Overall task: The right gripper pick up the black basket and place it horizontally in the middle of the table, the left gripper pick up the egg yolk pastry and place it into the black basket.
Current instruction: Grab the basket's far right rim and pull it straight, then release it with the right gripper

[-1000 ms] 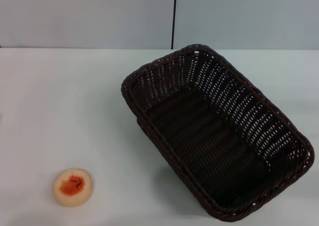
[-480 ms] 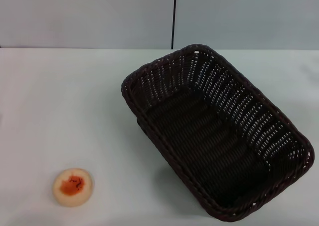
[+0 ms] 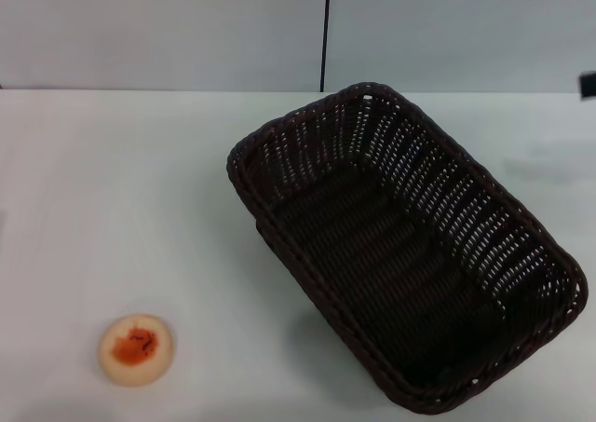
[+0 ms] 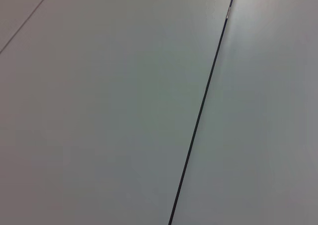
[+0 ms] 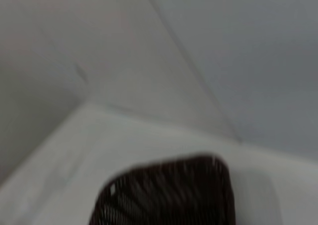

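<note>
Head view: the black basket [image 3: 402,254] sits on the white bench [image 3: 112,189], skewed, long axis running from about 11 o'clock to 5 o'clock, mostly in the right half of the bench.
Basket status: not yet picked up, not horizontal, not in the middle; nothing inside it.
Pastry: the egg yolk pastry [image 3: 136,348] lies on the bench down at 8 o'clock from the basket, well apart from it, untouched.
Right gripper: a dark sliver at the 3 o'clock edge of the head view looks like the right gripper [image 3: 588,85], high and clear of the basket; I cannot tell if it is open or closed.
Right wrist view: the basket [image 5: 169,192] shows blurred, far below, so that arm looks to be on approach.
Left gripper: not visible anywhere; its wrist view shows only plain wall panels [image 4: 109,106].
Progress: by my reading, right at the start, neither step done.
Left to do: grasp, turn and centre the basket, then fetch the pastry and drop it in.
</note>
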Available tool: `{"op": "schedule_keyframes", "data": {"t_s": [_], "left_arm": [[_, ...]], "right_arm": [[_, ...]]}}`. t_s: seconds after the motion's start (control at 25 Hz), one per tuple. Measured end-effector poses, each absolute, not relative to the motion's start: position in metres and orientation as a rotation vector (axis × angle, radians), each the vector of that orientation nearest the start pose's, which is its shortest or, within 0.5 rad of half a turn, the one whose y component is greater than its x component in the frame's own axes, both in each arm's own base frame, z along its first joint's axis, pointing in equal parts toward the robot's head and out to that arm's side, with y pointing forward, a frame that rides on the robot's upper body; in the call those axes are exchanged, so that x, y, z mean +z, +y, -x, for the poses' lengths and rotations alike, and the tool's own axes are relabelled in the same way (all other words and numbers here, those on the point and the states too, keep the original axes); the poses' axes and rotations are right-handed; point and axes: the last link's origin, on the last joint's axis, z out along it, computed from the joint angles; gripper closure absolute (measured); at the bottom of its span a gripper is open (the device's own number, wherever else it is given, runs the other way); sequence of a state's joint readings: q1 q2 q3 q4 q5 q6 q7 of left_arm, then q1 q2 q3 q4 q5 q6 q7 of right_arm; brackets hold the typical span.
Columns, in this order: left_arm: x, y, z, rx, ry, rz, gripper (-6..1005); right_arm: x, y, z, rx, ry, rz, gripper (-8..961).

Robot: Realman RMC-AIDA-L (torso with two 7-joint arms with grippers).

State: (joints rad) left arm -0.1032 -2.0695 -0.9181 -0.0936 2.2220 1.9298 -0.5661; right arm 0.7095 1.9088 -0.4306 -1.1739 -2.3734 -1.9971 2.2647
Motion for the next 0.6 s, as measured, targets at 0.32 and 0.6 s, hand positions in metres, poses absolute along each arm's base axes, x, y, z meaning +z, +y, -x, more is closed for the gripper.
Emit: {"op": "schedule_keyframes", "data": {"t_s": [0.32, 0.6], "left_arm": [[0.066, 0.175, 0.356, -1.211, -0.421, 1.155, 315], [0.065, 0.174, 0.356, -1.208, -0.428, 1.161, 315]], "right_arm": [[0.12, 0.368, -0.201, -0.043, 1.22, 2.702, 315], [0.087, 0.373, -0.205, -0.204, 1.224, 2.707, 326]]}}
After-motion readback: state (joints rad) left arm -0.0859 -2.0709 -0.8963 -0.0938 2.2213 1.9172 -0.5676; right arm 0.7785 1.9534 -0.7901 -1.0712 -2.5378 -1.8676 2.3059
